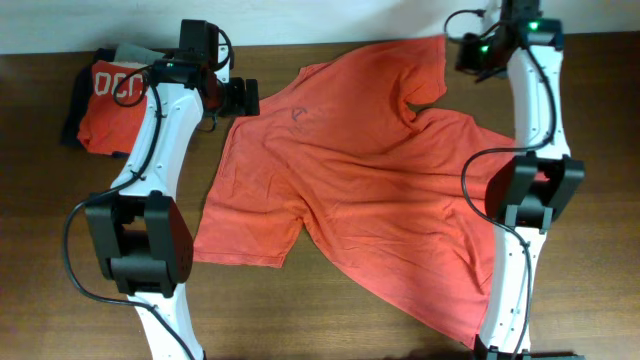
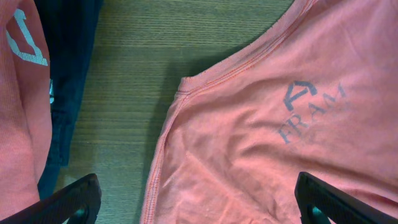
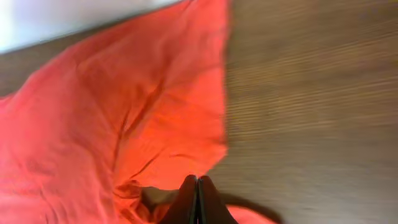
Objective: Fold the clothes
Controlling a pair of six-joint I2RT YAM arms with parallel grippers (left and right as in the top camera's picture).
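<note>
The clothes are one coral-red T-shirt (image 1: 370,190), spread slantwise across the wooden table with a small dark logo (image 1: 300,115) on the chest. My left gripper (image 1: 243,97) hovers wide open over the shirt's upper left edge. In the left wrist view its two fingers straddle the seamed edge (image 2: 163,149), with the logo (image 2: 308,109) beyond and nothing between them. My right gripper (image 1: 468,52) is at the shirt's far right corner. There its fingers (image 3: 197,180) are pressed shut well above the shirt (image 3: 124,112), with no cloth visible between the tips.
A folded orange-red garment with white lettering (image 1: 112,95) lies on a dark garment (image 1: 75,110) at the table's far left, close to my left arm. In the left wrist view these show as the red garment (image 2: 22,93) and the dark one (image 2: 68,62).
</note>
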